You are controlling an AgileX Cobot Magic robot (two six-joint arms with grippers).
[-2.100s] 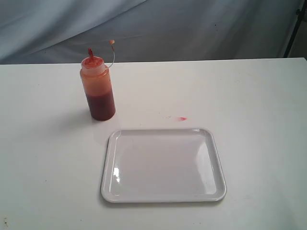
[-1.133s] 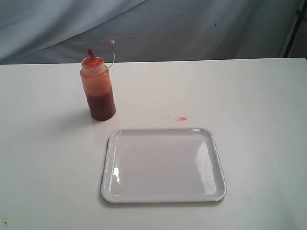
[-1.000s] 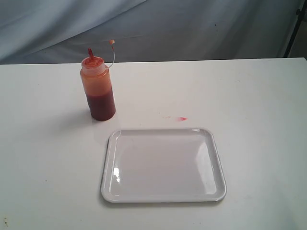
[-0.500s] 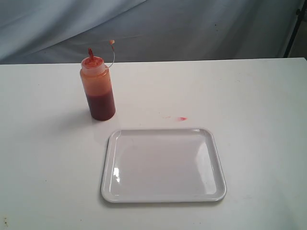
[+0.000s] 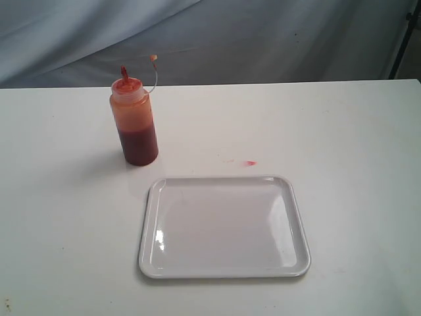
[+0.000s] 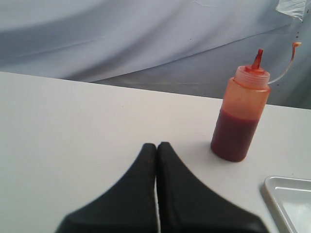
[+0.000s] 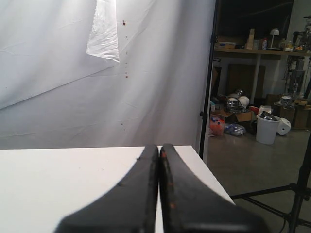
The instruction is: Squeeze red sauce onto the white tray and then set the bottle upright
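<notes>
The bottle (image 5: 134, 118) stands upright on the white table, back left of the white tray (image 5: 223, 226). Dark red sauce (image 5: 139, 148) fills its lower part; its tethered tip cap hangs off the nozzle. The tray lies flat and bare near the front. Neither gripper shows in the exterior view. In the left wrist view my left gripper (image 6: 156, 145) is shut and empty, with the bottle (image 6: 240, 115) some way beyond its tips and a tray corner (image 6: 286, 191) at the side. My right gripper (image 7: 160, 147) is shut and empty over the table's edge.
A small pink smear (image 5: 248, 162) marks the table just behind the tray. A grey cloth backdrop hangs behind the table. The right wrist view shows the table's corner (image 7: 187, 148), a black stand pole (image 7: 210, 77) and a cluttered room beyond.
</notes>
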